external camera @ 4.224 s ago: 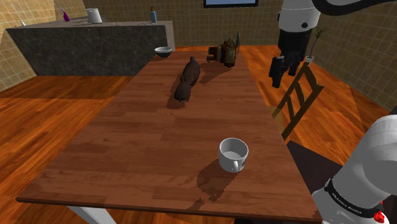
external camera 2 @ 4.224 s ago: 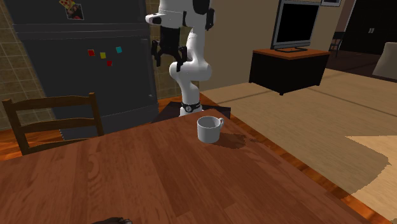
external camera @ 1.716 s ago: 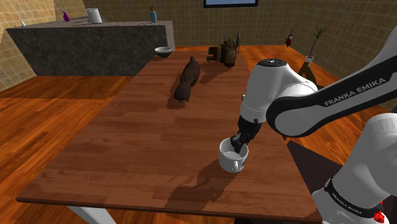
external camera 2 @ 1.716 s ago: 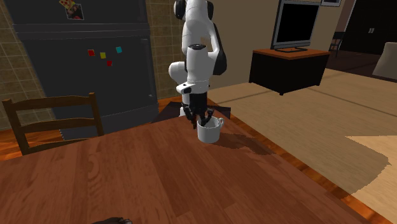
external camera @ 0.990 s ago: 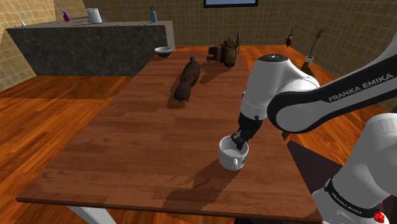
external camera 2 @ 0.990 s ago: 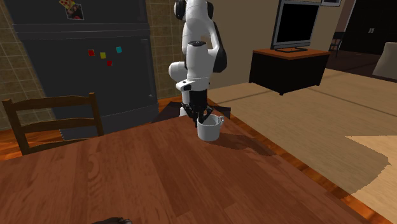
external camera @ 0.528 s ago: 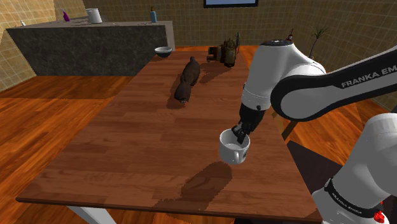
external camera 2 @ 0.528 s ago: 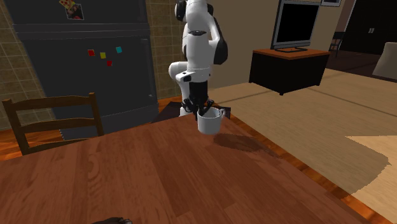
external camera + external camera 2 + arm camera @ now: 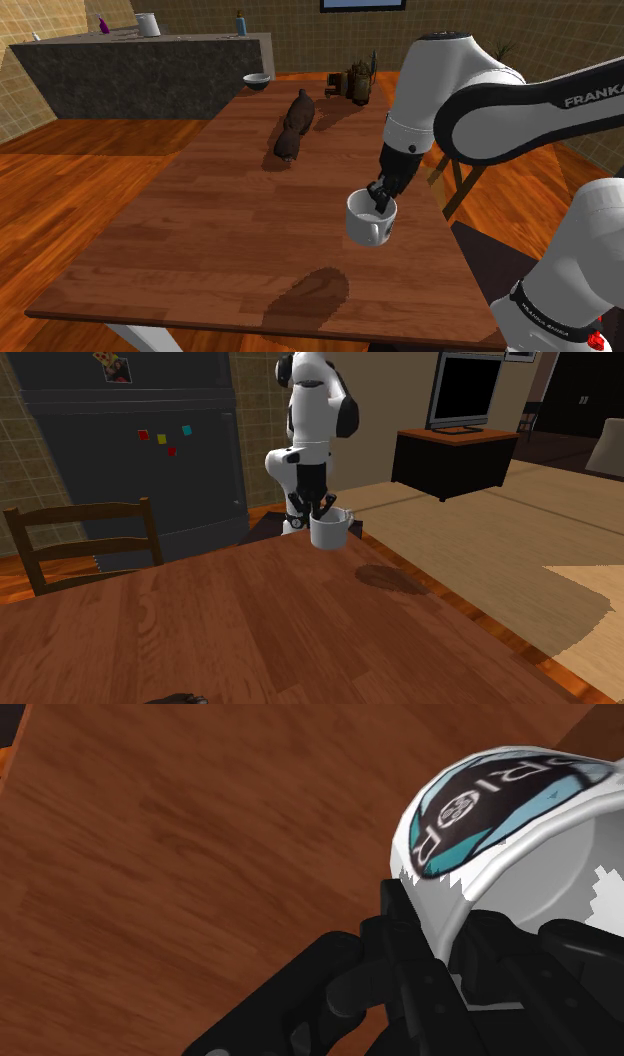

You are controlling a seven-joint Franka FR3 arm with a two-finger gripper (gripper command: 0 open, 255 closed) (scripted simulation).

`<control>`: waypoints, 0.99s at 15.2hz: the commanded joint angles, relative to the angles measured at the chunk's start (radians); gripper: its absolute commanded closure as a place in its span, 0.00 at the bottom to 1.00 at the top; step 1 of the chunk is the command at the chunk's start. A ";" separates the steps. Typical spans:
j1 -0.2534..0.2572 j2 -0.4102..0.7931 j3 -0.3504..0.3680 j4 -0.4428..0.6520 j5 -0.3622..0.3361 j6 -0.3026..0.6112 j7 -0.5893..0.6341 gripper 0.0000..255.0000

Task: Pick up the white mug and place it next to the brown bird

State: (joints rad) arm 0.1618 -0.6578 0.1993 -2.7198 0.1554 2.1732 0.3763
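Observation:
The white mug (image 9: 370, 220) hangs above the wooden table (image 9: 200, 240), its shadow on the boards below. My gripper (image 9: 380, 194) is shut on the mug's rim, one finger inside and one outside. In the second exterior view the mug (image 9: 327, 530) is lifted off the table beneath the gripper (image 9: 322, 510). The wrist view has the mug's wall (image 9: 470, 834), with a dark and teal emblem, clasped between the black fingers (image 9: 400, 919). The brown bird (image 9: 296, 124) lies farther along the table, well apart from the mug.
A small bowl (image 9: 257, 80) and a dark cluttered ornament (image 9: 357, 82) stand at the table's far end. A wooden chair (image 9: 462, 165) is behind the arm. A dark counter (image 9: 140, 70) runs along the back. Another chair (image 9: 85, 542) and a fridge (image 9: 130, 442) appear in the second exterior view.
The gripper has risen with the mug held by its rim. The mug has left the table and its shadow has slid away from it.

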 commanded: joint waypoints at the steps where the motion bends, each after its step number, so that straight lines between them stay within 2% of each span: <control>1: -0.001 -0.012 -0.003 0.022 -0.003 -0.034 0.002 1.00; 15: -0.009 -0.054 -0.024 0.185 -0.023 -0.239 0.006 1.00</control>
State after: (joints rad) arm 0.1543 -0.7108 0.1776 -2.5468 0.1348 1.9479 0.3837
